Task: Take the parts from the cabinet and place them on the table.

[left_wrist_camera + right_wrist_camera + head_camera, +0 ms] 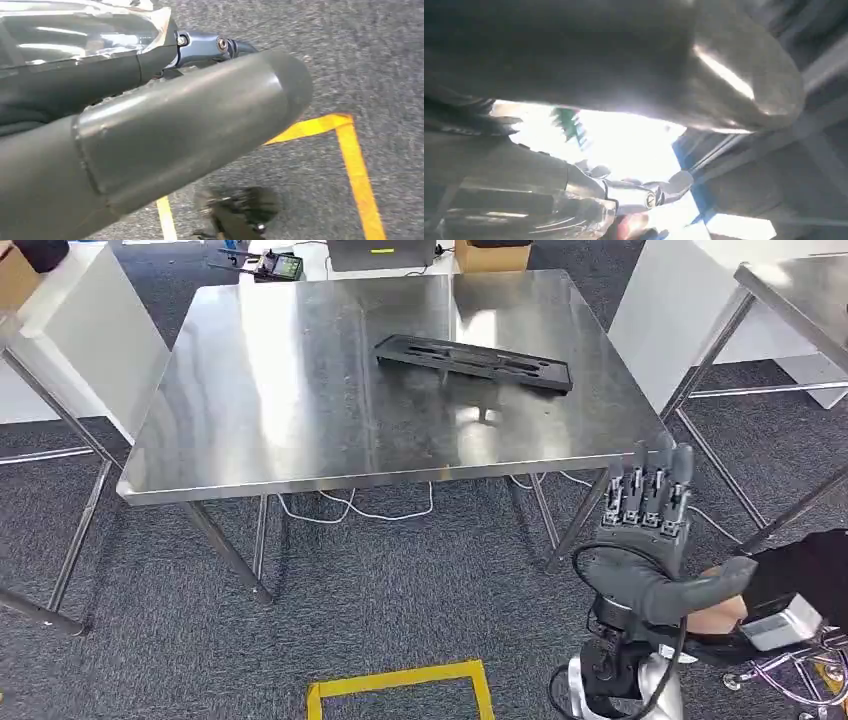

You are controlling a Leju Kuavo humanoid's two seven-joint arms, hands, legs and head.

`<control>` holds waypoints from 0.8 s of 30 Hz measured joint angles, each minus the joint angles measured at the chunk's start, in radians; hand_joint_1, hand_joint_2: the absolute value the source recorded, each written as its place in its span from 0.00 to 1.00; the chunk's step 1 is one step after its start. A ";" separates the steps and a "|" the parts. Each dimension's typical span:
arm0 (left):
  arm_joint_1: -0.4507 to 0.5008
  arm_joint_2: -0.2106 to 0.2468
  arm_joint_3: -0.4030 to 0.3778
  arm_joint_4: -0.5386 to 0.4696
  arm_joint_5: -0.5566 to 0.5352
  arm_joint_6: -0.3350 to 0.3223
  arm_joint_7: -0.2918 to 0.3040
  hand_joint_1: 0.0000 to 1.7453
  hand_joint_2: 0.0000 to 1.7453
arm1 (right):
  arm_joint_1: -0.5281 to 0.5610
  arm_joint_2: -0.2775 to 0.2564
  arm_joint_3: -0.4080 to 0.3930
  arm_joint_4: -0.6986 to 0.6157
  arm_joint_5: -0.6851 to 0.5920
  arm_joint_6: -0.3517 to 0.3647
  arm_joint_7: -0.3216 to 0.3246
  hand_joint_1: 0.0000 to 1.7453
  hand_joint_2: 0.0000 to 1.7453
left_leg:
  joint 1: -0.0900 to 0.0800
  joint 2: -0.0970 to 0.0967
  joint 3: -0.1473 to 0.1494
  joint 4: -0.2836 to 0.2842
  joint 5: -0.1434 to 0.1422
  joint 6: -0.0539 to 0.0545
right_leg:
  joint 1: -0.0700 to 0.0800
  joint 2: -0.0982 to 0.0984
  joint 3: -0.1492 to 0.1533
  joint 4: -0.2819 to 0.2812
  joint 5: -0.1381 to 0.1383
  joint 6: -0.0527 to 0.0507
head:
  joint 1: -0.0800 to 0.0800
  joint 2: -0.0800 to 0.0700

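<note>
A long flat black part lies on the steel table, right of its middle and toward the far side. My right hand is raised below the table's near right corner. Its fingers are straight and its thumb sticks out sideways, and it holds nothing. In the right wrist view the right hand is dark and blurred against glare. My left hand hangs over the carpet, its thick grey thumb and dark fingers lying straight with nothing between them.
A person's black shorts and bare knee show beside my right thumb. White panels stand at the left and right, and a second steel table at far right. Yellow floor tape and cables lie below.
</note>
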 joint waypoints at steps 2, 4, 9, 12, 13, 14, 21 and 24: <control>0.000 0.000 0.008 0.000 0.000 0.005 -0.004 0.00 0.00 | 0.001 -0.006 -0.001 0.064 0.138 -0.106 0.010 0.00 0.00 | 0.010 0.001 0.078 -0.067 0.071 -0.007 | -0.004 -0.001 -0.035 0.018 0.015 0.010 | 0.001 0.000; -0.001 0.000 0.012 -0.001 0.000 0.005 -0.008 0.00 0.00 | 0.001 -0.015 -0.002 0.125 0.193 -0.136 -0.008 0.00 0.00 | 0.020 -0.001 0.189 -0.222 0.046 -0.016 | -0.004 -0.003 -0.065 0.046 0.022 0.021 | 0.000 0.000; 0.006 0.000 0.014 -0.001 0.000 0.005 -0.012 0.00 0.00 | 0.005 -0.035 -0.004 0.215 0.303 -0.218 0.023 0.00 0.00 | 0.000 -0.002 0.178 -0.280 0.051 0.046 | 0.013 -0.002 -0.099 0.050 0.062 0.067 | 0.004 0.000; 0.007 0.000 0.020 -0.001 -0.003 0.008 -0.012 0.00 0.00 | 0.004 -0.061 -0.013 0.312 0.497 -0.355 0.076 0.00 0.00 | -0.002 0.005 0.140 -0.282 0.092 0.073 | 0.001 0.006 -0.153 0.183 -0.083 0.043 | 0.011 0.000; 0.007 0.000 0.021 -0.001 -0.007 0.008 -0.011 0.00 0.00 | 0.002 -0.073 -0.023 0.367 0.545 -0.384 0.095 0.00 0.00 | -0.003 0.005 0.123 -0.282 0.105 0.074 | -0.001 0.007 -0.167 0.252 -0.127 0.041 | 0.010 0.000; 0.008 0.000 0.021 -0.001 -0.012 0.008 -0.009 0.00 0.00 | -0.004 -0.086 -0.036 0.442 0.607 -0.421 0.120 0.00 0.00 | -0.004 0.005 0.106 -0.281 0.120 0.075 | -0.001 0.007 -0.172 0.318 -0.151 0.047 | 0.011 0.000; 0.003 -0.003 0.030 -0.002 -0.038 0.008 -0.002 0.00 0.00 | -0.097 -0.150 -0.159 1.076 0.675 -0.474 0.076 0.00 0.00 | -0.012 0.006 0.032 -0.285 0.209 0.050 | 0.025 0.011 0.096 0.018 -0.124 0.044 | 0.006 0.000; 0.006 -0.003 0.035 -0.001 -0.040 0.008 -0.003 0.00 0.00 | -0.121 -0.158 -0.179 1.230 0.721 -0.516 0.167 0.00 0.00 | -0.010 0.010 0.032 -0.310 0.249 0.031 | 0.027 0.011 0.075 0.009 -0.093 0.023 | 0.012 0.000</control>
